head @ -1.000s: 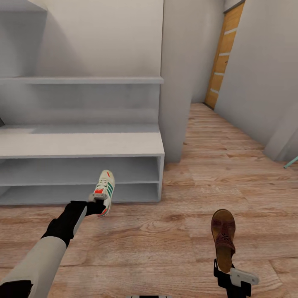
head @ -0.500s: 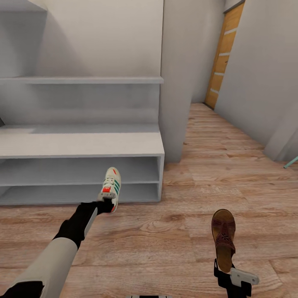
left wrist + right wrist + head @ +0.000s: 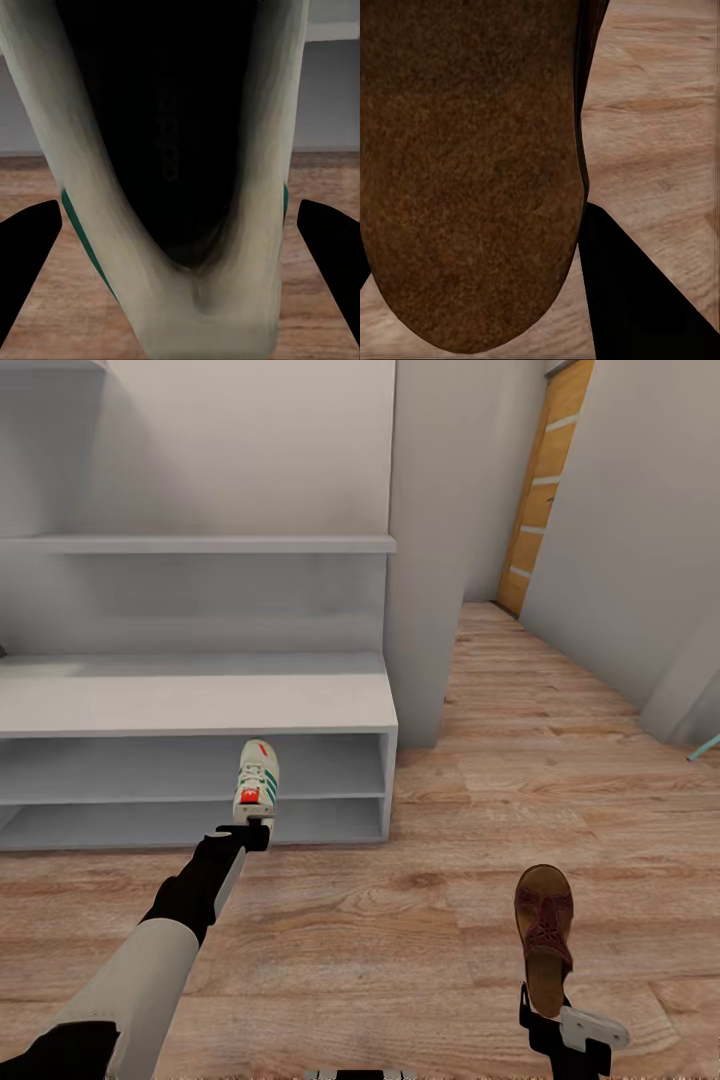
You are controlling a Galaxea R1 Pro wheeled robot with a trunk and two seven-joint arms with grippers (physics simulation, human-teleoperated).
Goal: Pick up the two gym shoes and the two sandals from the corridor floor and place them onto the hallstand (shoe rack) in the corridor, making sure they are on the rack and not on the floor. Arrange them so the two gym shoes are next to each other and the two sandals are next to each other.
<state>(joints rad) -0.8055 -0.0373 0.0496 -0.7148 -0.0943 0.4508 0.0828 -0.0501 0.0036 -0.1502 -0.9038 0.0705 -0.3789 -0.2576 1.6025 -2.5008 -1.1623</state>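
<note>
An off-white gym shoe [image 3: 257, 780] with green stripes and a red tongue label hangs toe-up in front of the hallstand's [image 3: 200, 705] two low open shelves. My left gripper [image 3: 250, 832] is shut on its heel. In the left wrist view the gym shoe's rim [image 3: 251, 247] sits between my two dark fingers [image 3: 26, 251]. Over the corridor floor [image 3: 400, 950], at the near right, a brown sandal [image 3: 543, 930] is held by its heel with my right gripper [image 3: 552, 1012] shut on it. The sandal's footbed [image 3: 472, 172] looms large in the right wrist view beside one finger [image 3: 637, 307].
A grey wall pillar [image 3: 425, 560] stands just right of the hallstand. The corridor runs back on the right to a wooden door [image 3: 545, 490]. A teal object [image 3: 705, 748] pokes in at the right edge. Bench top and wall shelf [image 3: 200, 545] hold nothing.
My left arm has stretched forward and upward, carrying the gym shoe closer to the hallstand's lower shelf openings. The right arm and its sandal have stayed put; the camera shifted slightly.
</note>
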